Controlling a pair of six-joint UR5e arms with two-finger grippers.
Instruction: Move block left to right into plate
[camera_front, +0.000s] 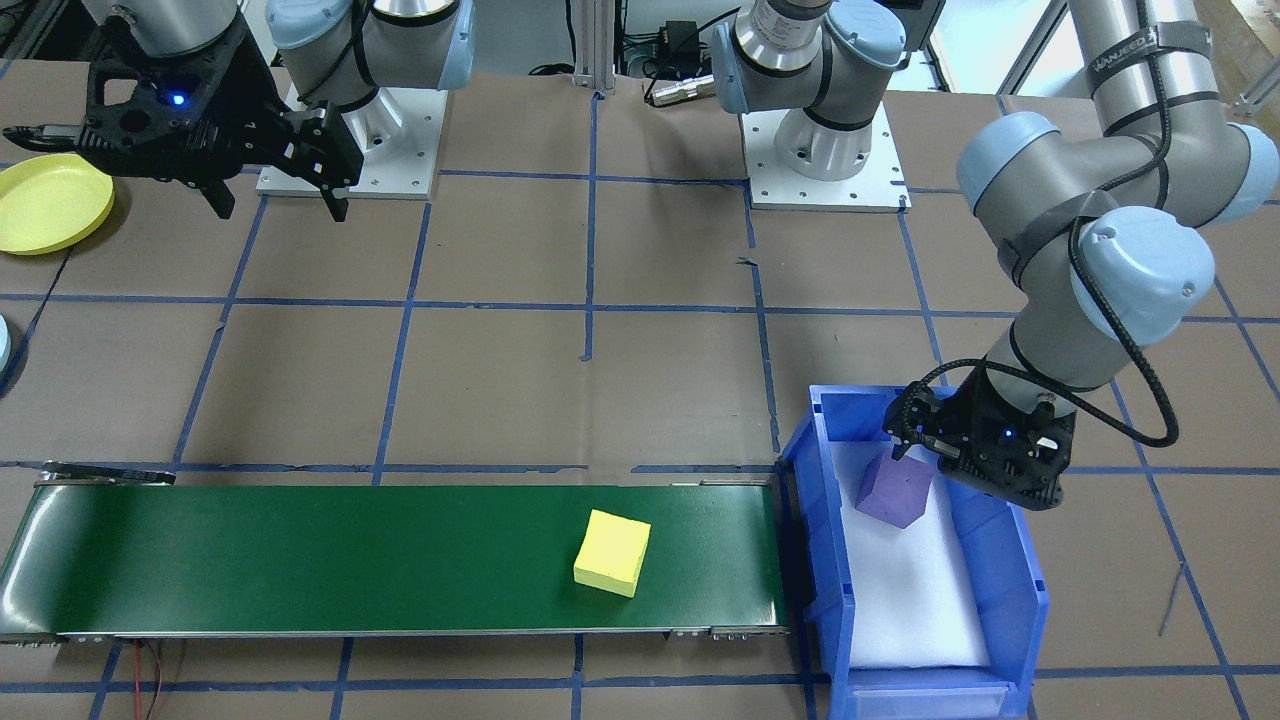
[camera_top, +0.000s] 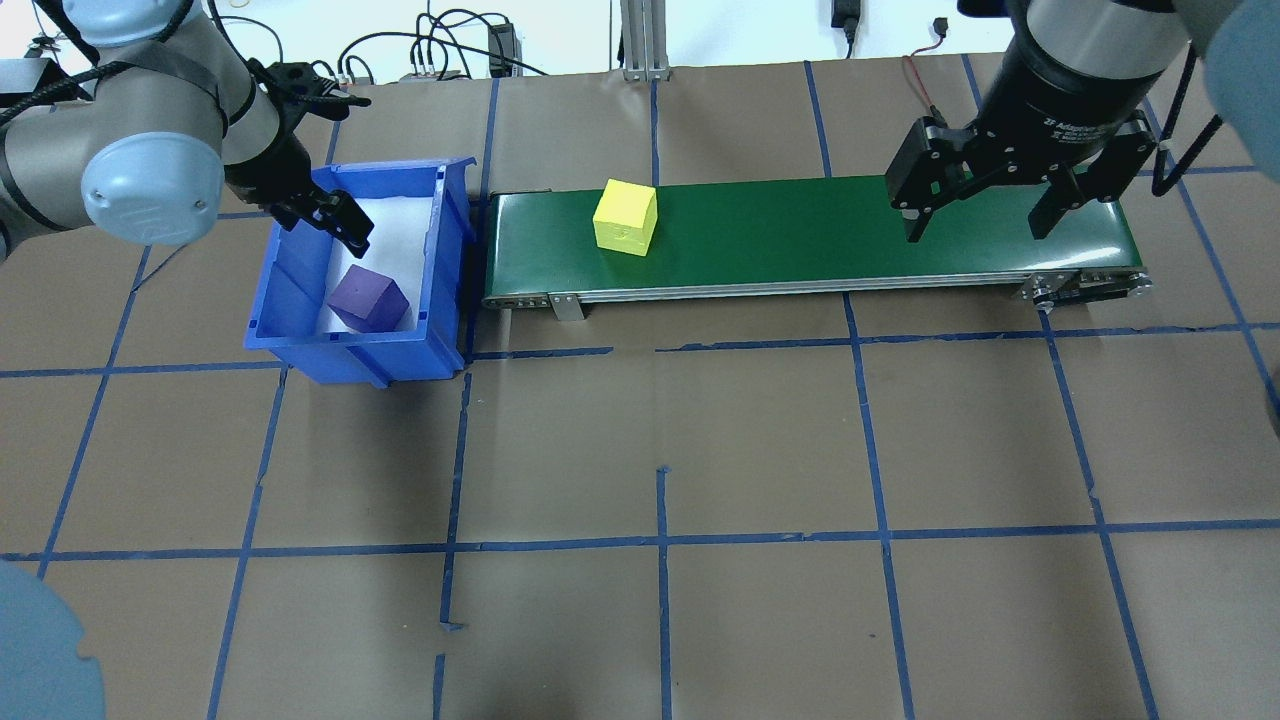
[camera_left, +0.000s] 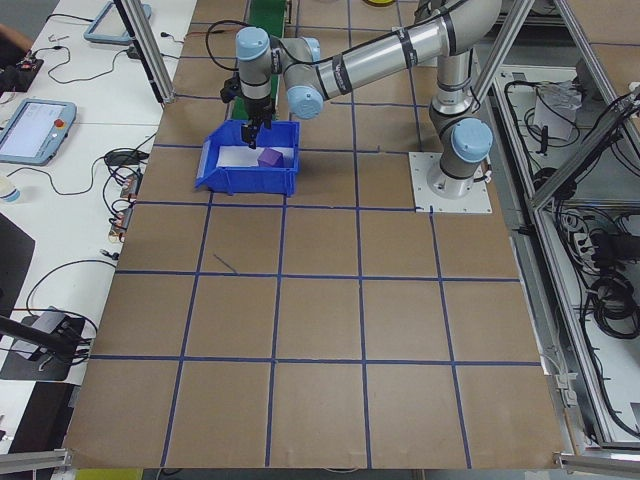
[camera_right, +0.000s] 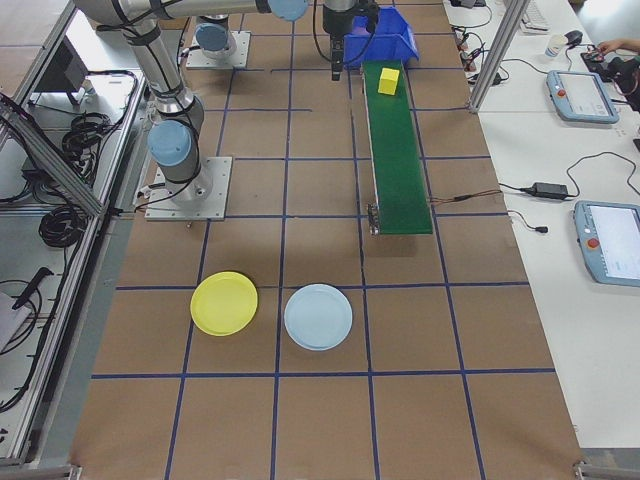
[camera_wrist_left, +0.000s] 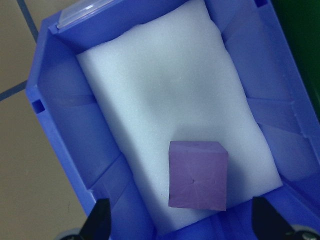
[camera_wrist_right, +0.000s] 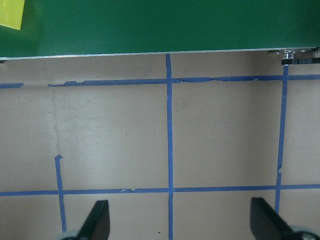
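Left pincer (camera_wrist_left: 177, 225) wide open, empty, above purple block (camera_wrist_left: 197, 174); I should descend squarely, straddling opposite faces.

Left arm folded at the elbow on the right side of the front view, wrist tipped down, left gripper (camera_front: 915, 462) low at mid-right with fingers spread apart, nothing pinched. Right arm up in the upper left of that frame, right gripper (camera_front: 275, 205) hanging high, fingers (camera_front: 335, 205) pointing down and wide apart, holding nothing.
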